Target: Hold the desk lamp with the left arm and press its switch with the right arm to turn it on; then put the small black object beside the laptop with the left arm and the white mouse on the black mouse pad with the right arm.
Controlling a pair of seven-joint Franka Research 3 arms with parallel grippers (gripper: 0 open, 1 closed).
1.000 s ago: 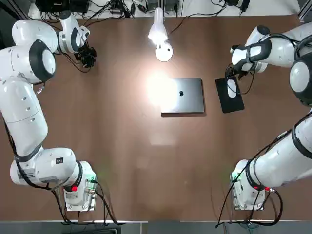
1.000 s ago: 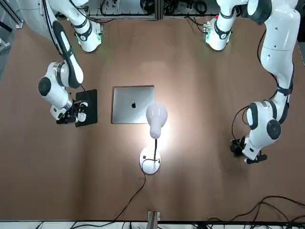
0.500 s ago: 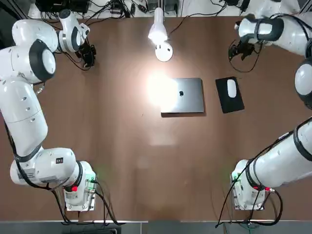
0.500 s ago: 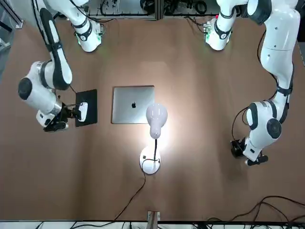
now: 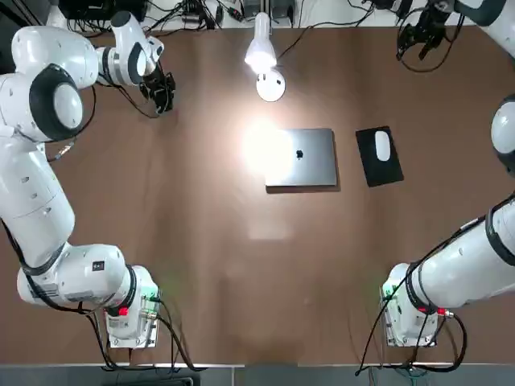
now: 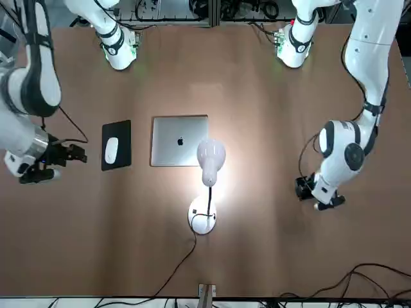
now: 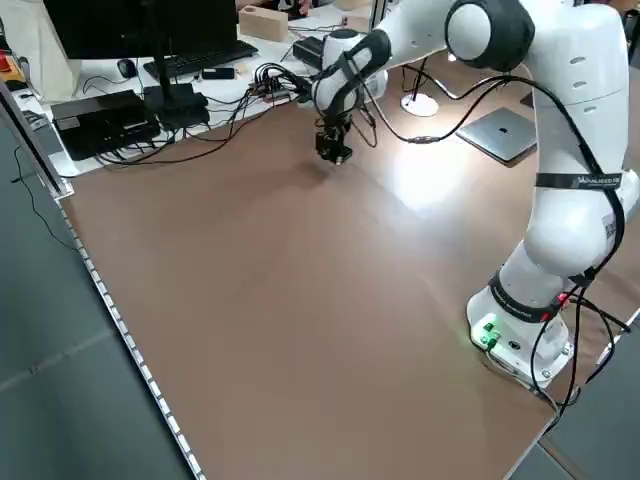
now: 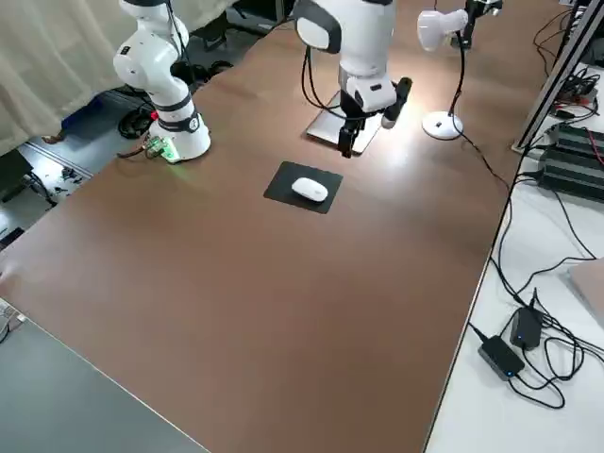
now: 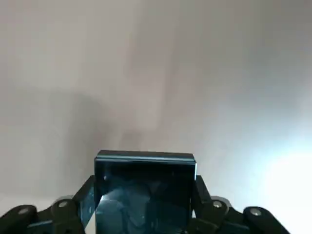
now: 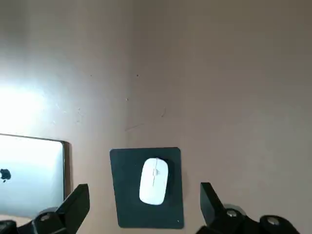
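Note:
The desk lamp stands lit at the table's far edge, its round base free of both arms. In front of it lies the grey laptop. To the laptop's right, the white mouse rests on the black mouse pad. My left gripper hovers over the far left of the table, shut on the small black object, a glossy block between its fingers. My right gripper hangs open and empty high above the table, near the mouse pad.
Cables and electronics crowd the strip beyond the table's far edge. The lamp's cord trails off that edge. A bright pool of lamplight falls on the laptop's left side.
My right gripper left the mouse on the pad and rose high above the table. My left gripper closed on the black block and shifted slightly toward the lamp.

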